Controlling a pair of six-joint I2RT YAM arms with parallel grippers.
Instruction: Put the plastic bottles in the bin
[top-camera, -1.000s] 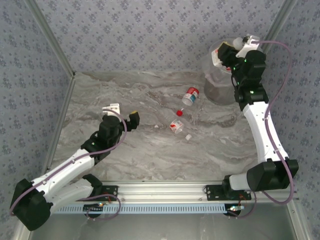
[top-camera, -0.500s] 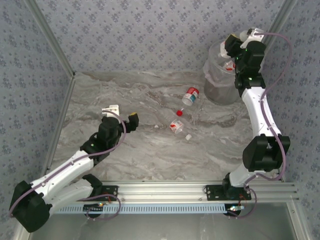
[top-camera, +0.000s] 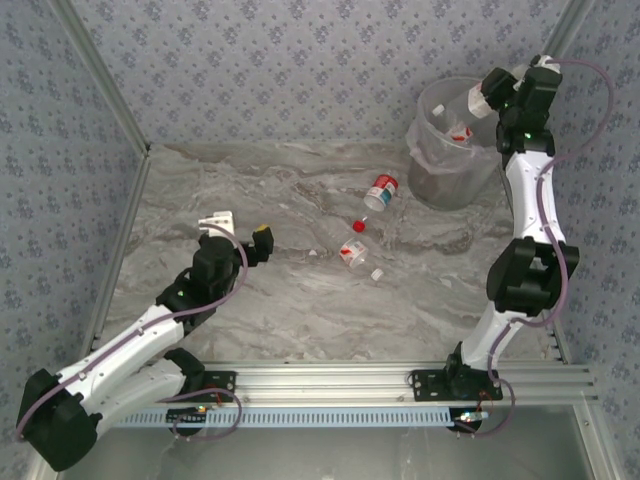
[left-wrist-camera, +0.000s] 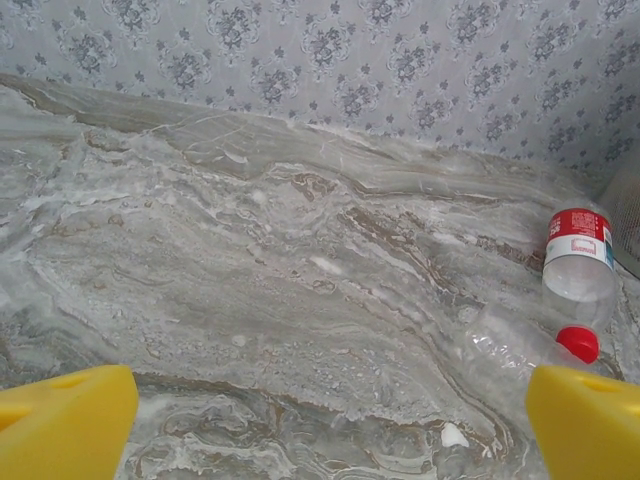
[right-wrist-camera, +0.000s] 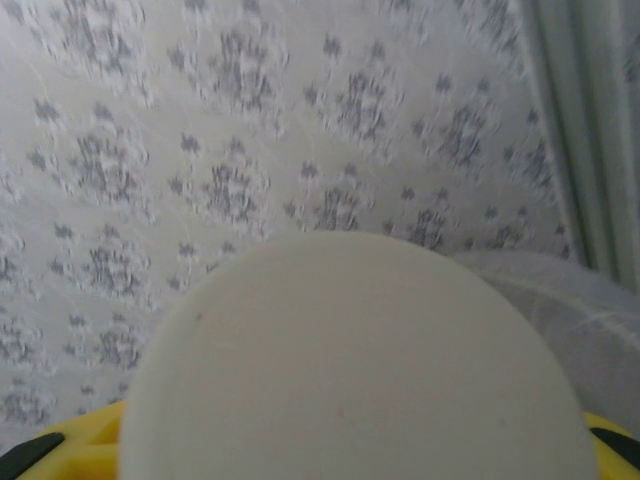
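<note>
1. Left claw (top-camera: 240, 230) hasn't budged: wide open, empty, low over the marble table (top-camera: 300, 300).
2. Mid-table, two are still waiting: the red-labelled bottle (top-camera: 380, 192) and the white-capped clear bottle (top-camera: 352, 250).
3. Far back, right claw (top-camera: 487, 96) has swung across the bin (top-camera: 440, 180), still clamping a white-ended bottle (right-wrist-camera: 350, 360). I'd guess it drops next.

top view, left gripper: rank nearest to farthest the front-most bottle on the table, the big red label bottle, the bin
From the left gripper:
1. front-most bottle, centre, to its right
2. red-label bottle, further back and right
3. bin, far right corner
</note>
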